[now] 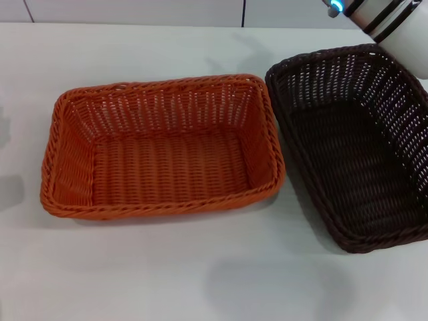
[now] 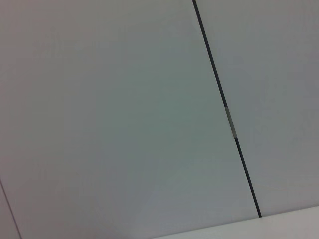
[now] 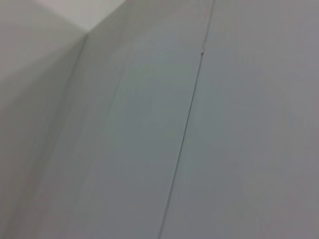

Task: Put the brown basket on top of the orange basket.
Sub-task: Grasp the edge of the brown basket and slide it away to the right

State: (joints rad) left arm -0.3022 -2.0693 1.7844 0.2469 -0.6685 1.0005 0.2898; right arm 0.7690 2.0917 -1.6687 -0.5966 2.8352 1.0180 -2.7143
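The orange basket (image 1: 160, 150) sits on the white table in the middle of the head view, open side up and empty. The brown basket (image 1: 358, 144) stands right beside it on the right, rims nearly touching, partly cut off by the right edge. A white arm segment with black bands and a blue light (image 1: 374, 17) shows at the top right, above the brown basket's far rim. No gripper fingers show in any view. Both wrist views show only a pale wall with a dark seam.
The white table (image 1: 200, 281) extends in front of the baskets and to the left. A wall with a dark vertical seam (image 1: 242, 12) runs along the table's far edge.
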